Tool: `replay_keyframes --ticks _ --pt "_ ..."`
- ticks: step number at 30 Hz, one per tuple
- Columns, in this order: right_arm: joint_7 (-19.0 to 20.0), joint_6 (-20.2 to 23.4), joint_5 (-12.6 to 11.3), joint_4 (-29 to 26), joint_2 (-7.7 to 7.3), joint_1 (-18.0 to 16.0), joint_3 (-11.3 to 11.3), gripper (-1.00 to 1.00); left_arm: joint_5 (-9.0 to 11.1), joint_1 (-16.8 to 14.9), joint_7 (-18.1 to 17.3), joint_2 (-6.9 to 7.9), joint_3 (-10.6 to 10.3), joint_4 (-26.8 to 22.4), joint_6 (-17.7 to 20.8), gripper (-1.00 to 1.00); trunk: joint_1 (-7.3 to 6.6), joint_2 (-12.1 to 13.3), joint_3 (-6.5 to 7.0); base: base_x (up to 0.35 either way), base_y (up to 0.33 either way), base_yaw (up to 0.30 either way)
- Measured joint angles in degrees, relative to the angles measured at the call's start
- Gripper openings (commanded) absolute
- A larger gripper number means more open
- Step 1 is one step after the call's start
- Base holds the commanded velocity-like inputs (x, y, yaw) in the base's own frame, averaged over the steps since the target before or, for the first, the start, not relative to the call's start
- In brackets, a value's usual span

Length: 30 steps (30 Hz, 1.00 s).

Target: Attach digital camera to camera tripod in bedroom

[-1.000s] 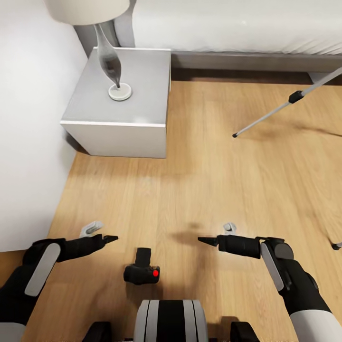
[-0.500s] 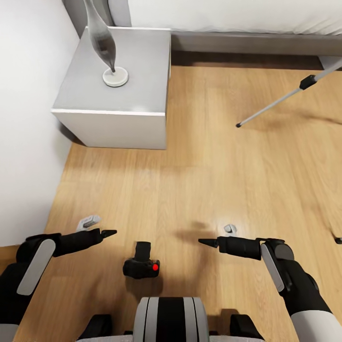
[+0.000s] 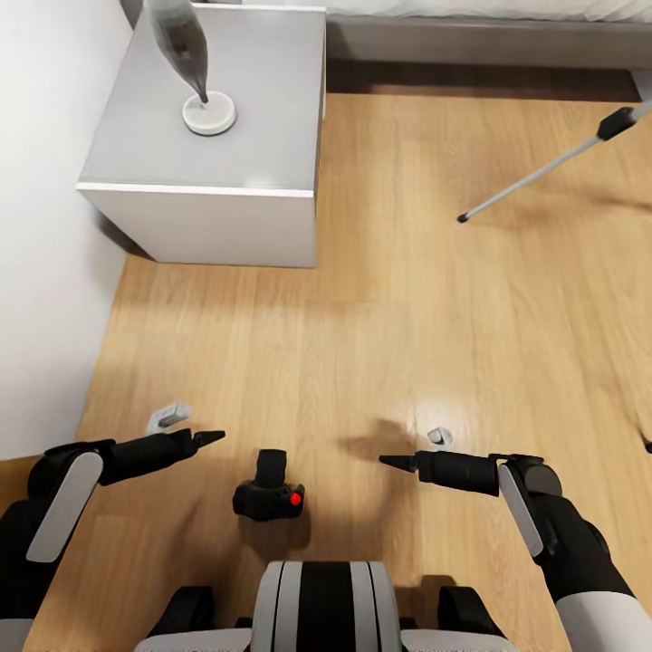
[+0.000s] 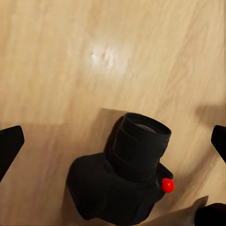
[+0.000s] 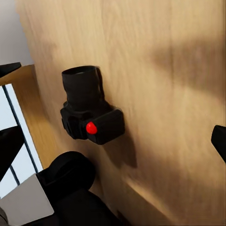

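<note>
The digital camera (image 3: 269,493) lies on the wood floor just ahead of my base, black, with its red button to the right and its lens pointing away from me. My left gripper (image 3: 188,427) hovers open to its left, and my right gripper (image 3: 417,449) hovers open to its right; neither touches it. The left wrist view has the camera (image 4: 125,181) lying between the spread fingertips (image 4: 9,147). It also appears in the right wrist view as the camera (image 5: 89,110). One silver leg of the camera tripod (image 3: 543,172) slants in at the far right; its head is out of view.
A grey nightstand (image 3: 208,208) with a lamp base (image 3: 209,115) stands at the far left against the white wall (image 3: 36,226). The bed frame (image 3: 489,41) runs along the far edge. My base (image 3: 321,607) is right behind the camera.
The whole head view has tilted downward, so nightstand, bed and tripod leg sit higher in the picture. The camera lies where it was and both grippers stay open beside it.
</note>
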Motion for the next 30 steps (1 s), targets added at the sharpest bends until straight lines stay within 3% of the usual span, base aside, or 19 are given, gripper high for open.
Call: replay_keyframes --ticks 14,30 --pt "0.1 0.1 0.0 0.0 -0.07 0.0 0.0 1.00 0.0 0.0 0.1 -0.98 -0.1 -0.7 -0.1 1.00 0.36 -0.2 -3.06 0.000 0.000 0.000" --pt "0.2 0.2 -0.1 -0.1 0.13 0.0 0.1 1.00 0.0 0.0 0.1 -1.07 -0.2 -0.6 0.0 1.00 0.77 -0.4 -3.06 0.000 0.000 0.000"
